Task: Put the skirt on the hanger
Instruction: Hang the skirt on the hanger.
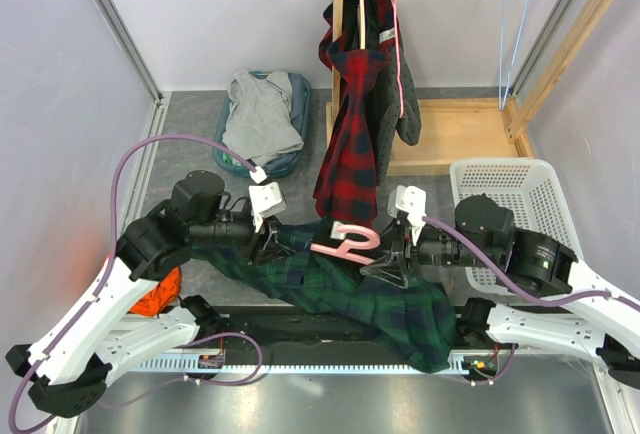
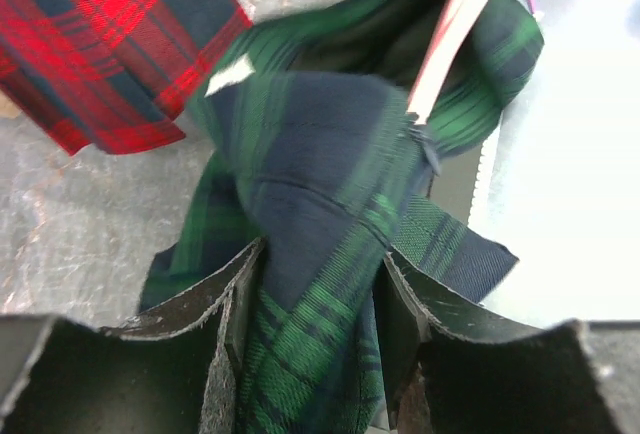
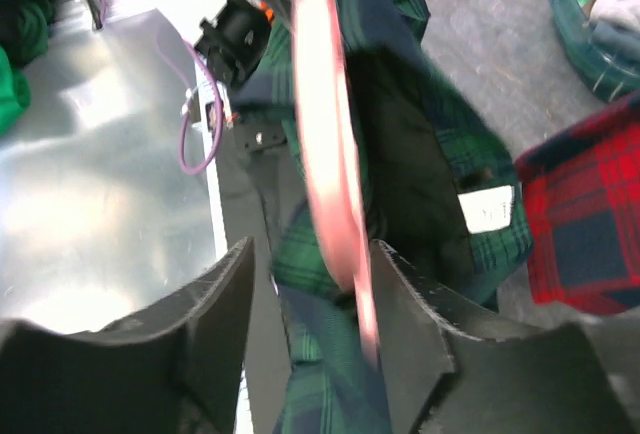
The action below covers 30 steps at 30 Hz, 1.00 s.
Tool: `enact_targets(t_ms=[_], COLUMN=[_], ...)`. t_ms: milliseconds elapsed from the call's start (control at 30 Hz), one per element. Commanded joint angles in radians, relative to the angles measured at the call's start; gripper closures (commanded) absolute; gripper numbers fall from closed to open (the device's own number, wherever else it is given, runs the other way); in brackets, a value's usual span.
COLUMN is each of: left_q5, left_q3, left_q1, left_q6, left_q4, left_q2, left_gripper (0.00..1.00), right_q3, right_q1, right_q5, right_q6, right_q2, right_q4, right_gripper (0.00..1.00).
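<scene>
A green and navy plaid skirt [image 1: 380,309] lies bunched across the near edge of the table between my two arms. A pink hanger [image 1: 345,242] with metal clips rests on top of it. My left gripper [image 1: 268,244] is shut on a fold of the skirt [image 2: 320,134], and the fabric fills the gap between its fingers [image 2: 320,254]. My right gripper [image 1: 392,254] is open. The blurred pink hanger [image 3: 325,134] passes between its jaws [image 3: 312,249], close to the right finger, with the skirt [image 3: 500,244] beneath. The hanger also shows in the left wrist view [image 2: 450,34].
A red plaid garment [image 1: 350,124] hangs from the wooden rack [image 1: 460,139] at the back, just behind the hanger. A teal basin [image 1: 295,159] of grey clothes stands at the back left. A white basket [image 1: 520,189] is on the right, and an orange object [image 1: 155,296] sits under my left arm.
</scene>
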Motion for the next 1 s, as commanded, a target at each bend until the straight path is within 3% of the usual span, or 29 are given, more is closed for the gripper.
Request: enact_targets(t_ms=[0,267,467,633,800,967], left_q5=[-0.031,-0.047,-0.087,-0.123,-0.162,-0.167], left_q3=[-0.012,-0.059,-0.094,-0.111,-0.111,-0.113], left_q1=[0.004,0.004,0.006,0.004,0.004,0.004], left_q6=[-0.032,-0.075,-0.092,-0.122,-0.135,-0.136], left_q4=[0.047,0.092,0.094,0.106,0.12,0.12], left_q2=[-0.013,-0.016,-0.006,0.008,0.025,0.039], left_gripper=[0.98,0.98,0.98,0.98,0.98,0.98], right_q3=[0.018,-0.154,-0.275,-0.352,-0.488,-0.63], right_q1=[0.003,0.003,0.005,0.003,0.002,0.003], right_q5=[0.013,0.057,0.206,0.323,0.319,0.268], right_q6=[-0.031,0.022,0.096,0.134,0.229,0.299], right_q2=[0.054,0.154,-0.009,-0.133,-0.222,-0.268], right_q4=[0.111,0.258,0.353,0.365,0.411,0.612], right_gripper=[0.41,0.4,0.36,0.21,0.21,0.28])
